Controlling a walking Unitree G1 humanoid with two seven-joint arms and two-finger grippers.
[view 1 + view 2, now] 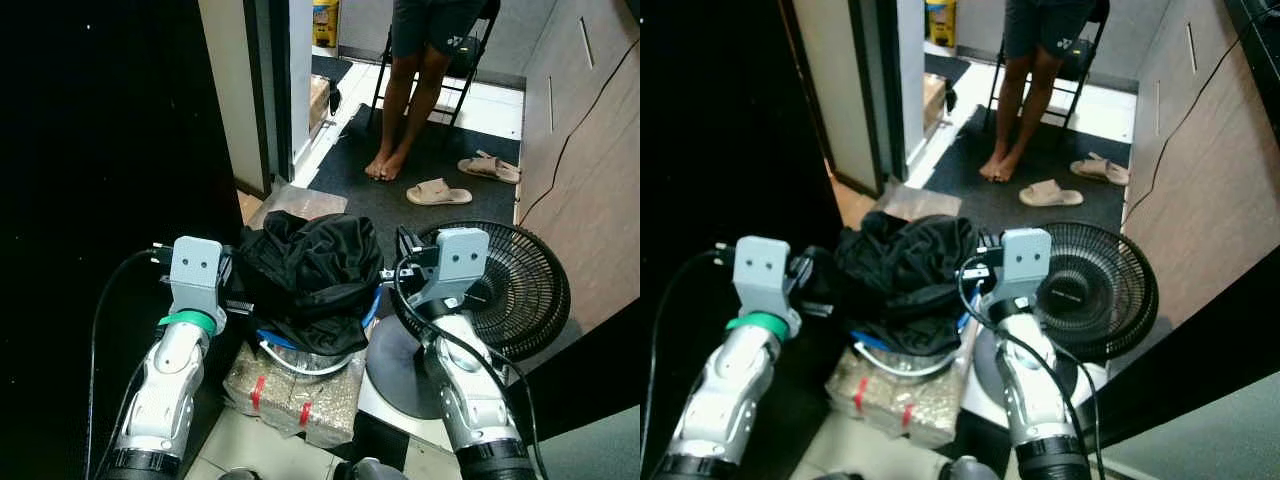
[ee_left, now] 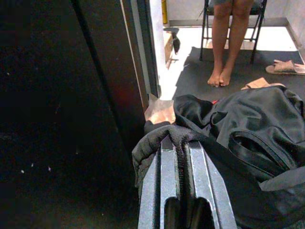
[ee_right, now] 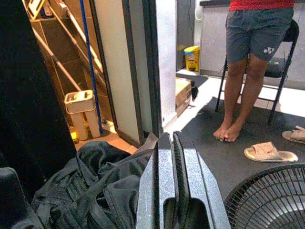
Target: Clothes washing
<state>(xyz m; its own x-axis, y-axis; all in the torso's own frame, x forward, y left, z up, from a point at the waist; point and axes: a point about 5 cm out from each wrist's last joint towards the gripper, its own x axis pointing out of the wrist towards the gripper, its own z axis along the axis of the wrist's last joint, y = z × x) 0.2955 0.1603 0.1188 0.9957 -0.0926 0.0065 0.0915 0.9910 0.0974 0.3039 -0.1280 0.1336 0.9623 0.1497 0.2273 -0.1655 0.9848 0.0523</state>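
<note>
Left wrist view has the left gripper (image 2: 178, 143) pressed together on a fold of the black clothes (image 2: 257, 129), the dark fabric draped over its fingertips (image 2: 167, 148). Seen from the head, that gripper (image 1: 240, 300) sits at the left edge of the clothes heap (image 1: 305, 275), with the silver left arm (image 1: 170, 385) reaching up to it from below.

The right gripper (image 3: 174, 140) has its two fingers flat against each other; its tips are just above the right edge of the clothes (image 3: 95, 191), and whether any cloth is caught between them cannot be told. From the head it sits at the right side of the heap (image 1: 975, 270), between the clothes and a black fan (image 1: 500, 285).

The clothes are piled high in a basket with a blue and white rim (image 1: 285, 355), spilling over its edge. The basket rests on a speckled block with red tape marks (image 1: 295, 395). The fan stands just right of the clothes, its round base (image 1: 395, 365) beside the basket. Left of the clothes is a dark wall (image 1: 100, 150).

Beyond the clothes, on a dark mat (image 1: 450, 160), a barefoot person (image 1: 405, 100) stands before a folding chair (image 3: 281, 67), with tan sandals (image 1: 437, 191) lying near their feet. A yellow container (image 3: 192, 58) is farther back.
</note>
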